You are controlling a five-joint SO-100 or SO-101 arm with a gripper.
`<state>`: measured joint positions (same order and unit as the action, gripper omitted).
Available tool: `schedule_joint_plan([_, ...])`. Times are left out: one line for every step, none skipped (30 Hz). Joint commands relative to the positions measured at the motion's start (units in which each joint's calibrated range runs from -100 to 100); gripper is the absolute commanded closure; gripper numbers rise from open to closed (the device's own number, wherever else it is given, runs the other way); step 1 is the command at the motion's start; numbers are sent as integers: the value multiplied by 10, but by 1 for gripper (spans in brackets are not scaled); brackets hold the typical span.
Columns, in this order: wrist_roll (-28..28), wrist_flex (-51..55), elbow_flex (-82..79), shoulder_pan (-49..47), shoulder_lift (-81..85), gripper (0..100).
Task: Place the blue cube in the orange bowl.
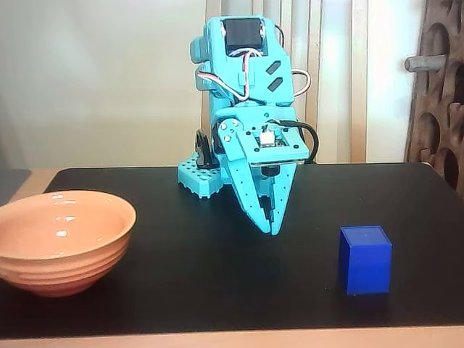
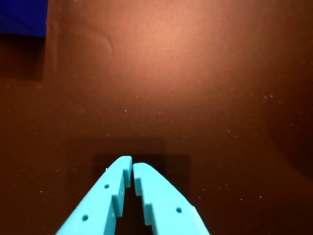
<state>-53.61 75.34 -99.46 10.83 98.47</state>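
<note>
one blue cube (image 1: 365, 259) sits right on table (image 1: 217, 275), orange bowl (image 1: 61, 239) left; end effector (image 1: 273, 226) empty, tips nrly together btwn them.

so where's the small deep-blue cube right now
In the fixed view the small deep-blue cube stands on the black table, right of the shut turquoise gripper, untouched.

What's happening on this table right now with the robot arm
A turquoise arm's gripper hangs point-down near the middle of the black table, fingers nearly together and holding nothing. The blue cube sits untouched on the table at the right of the fixed view; the wrist view only catches its corner at the top left. The orange bowl stands empty at the left. Nothing has been picked up yet.
</note>
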Motion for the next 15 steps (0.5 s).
schedule_joint_plan([4, 4, -5, 11, 12, 99])
schedule_joint_plan([4, 4, -5, 11, 12, 99])
schedule_joint_plan([4, 4, -5, 11, 12, 99])
schedule_joint_plan([4, 4, -5, 11, 12, 99])
schedule_joint_plan([4, 4, -5, 11, 12, 99])
schedule_joint_plan([4, 4, -5, 11, 12, 99])
schedule_joint_plan([4, 4, -5, 11, 12, 99])
schedule_joint_plan([4, 4, -5, 11, 12, 99])
schedule_joint_plan([4, 4, -5, 11, 12, 99])
schedule_joint_plan([4, 4, -5, 11, 12, 99])
schedule_joint_plan([1, 4, -5, 11, 12, 99])
schedule_joint_plan([1, 4, -5, 11, 12, 99])
schedule_joint_plan([2, 4, -5, 11, 12, 99])
schedule_joint_plan([4, 4, -5, 11, 12, 99])
schedule_joint_plan([4, 4, -5, 11, 12, 99])
